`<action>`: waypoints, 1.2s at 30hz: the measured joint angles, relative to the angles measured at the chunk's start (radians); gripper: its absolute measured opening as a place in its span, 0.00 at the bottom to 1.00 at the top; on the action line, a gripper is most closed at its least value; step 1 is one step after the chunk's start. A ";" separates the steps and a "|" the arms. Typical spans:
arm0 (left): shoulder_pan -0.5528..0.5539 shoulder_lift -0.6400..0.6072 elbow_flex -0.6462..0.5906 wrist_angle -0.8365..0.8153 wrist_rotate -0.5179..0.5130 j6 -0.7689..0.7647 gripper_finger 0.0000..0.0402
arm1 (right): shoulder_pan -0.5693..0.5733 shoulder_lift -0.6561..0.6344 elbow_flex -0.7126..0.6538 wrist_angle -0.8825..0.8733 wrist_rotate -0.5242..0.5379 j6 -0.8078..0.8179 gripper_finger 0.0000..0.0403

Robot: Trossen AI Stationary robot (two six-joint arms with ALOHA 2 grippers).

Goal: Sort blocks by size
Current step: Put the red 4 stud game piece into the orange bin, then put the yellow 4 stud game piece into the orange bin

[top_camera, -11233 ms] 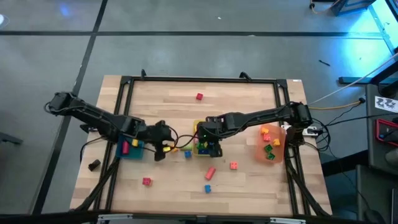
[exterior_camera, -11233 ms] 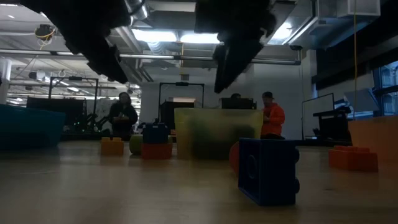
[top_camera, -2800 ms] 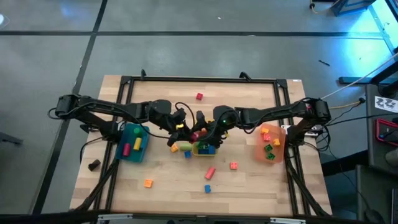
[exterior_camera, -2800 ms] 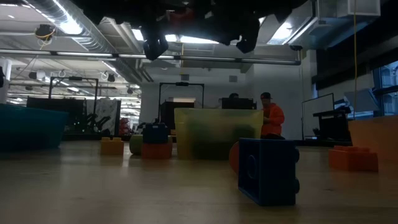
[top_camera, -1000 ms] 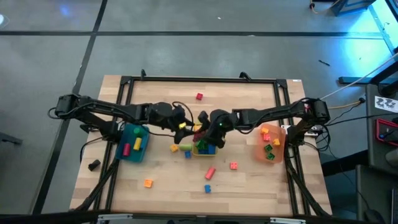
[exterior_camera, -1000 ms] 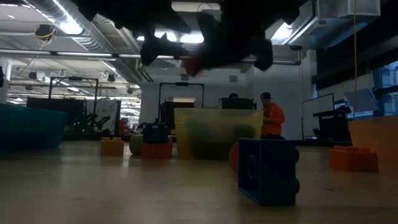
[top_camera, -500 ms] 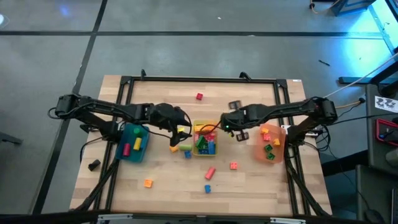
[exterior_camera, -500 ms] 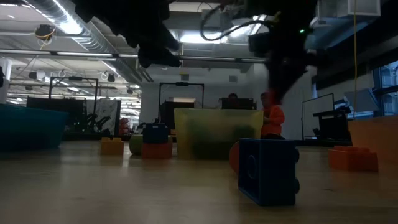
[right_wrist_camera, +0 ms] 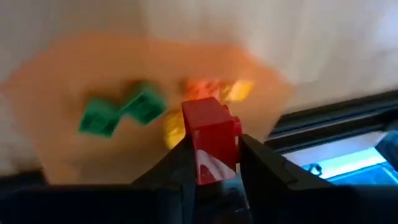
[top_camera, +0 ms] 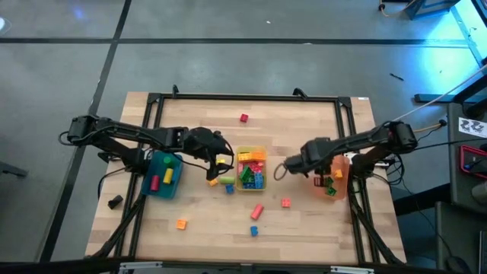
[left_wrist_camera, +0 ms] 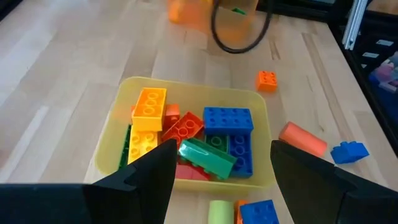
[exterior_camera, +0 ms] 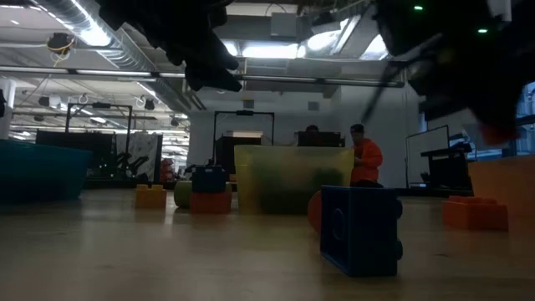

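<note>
Below the open left gripper (left_wrist_camera: 217, 165) the yellow bin (left_wrist_camera: 262, 112) is packed with blocks (left_wrist_camera: 227, 119); loose blocks (left_wrist_camera: 301, 138) crowd its near side; the right gripper (right_wrist_camera: 211, 171), clamped on a red block (right_wrist_camera: 210, 144), hangs over the orange bin (top_camera: 338, 185).

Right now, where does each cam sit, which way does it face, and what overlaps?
High: overhead, straight down on the table, both arms.
Low: table height, level into the room; arms overhead.
Left wrist: above the yellow bin, left gripper open.
Right wrist: over the orange bin, right gripper shut on a red block.
Shared: yellow bin in high, low, left wrist.
</note>
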 joint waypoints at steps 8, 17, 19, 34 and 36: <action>-0.003 0.000 0.000 -0.012 0.000 -0.001 0.61 | 0.119 0.001 -0.144 -0.021 -0.018 0.144 0.28; -0.006 0.000 0.000 -0.027 -0.018 -0.021 0.60 | 0.135 0.001 -0.168 -0.021 -0.024 0.150 0.37; -0.019 0.000 0.000 -0.059 -0.019 -0.006 0.58 | 0.135 0.001 -0.168 -0.020 -0.027 0.150 0.38; -0.238 0.014 -0.001 -0.396 -0.145 -0.077 0.51 | 0.134 0.001 -0.152 -0.031 -0.027 0.171 0.44; -0.248 0.028 -0.001 -0.389 -0.173 -0.100 0.51 | 0.134 -0.003 -0.124 -0.030 -0.017 0.173 0.44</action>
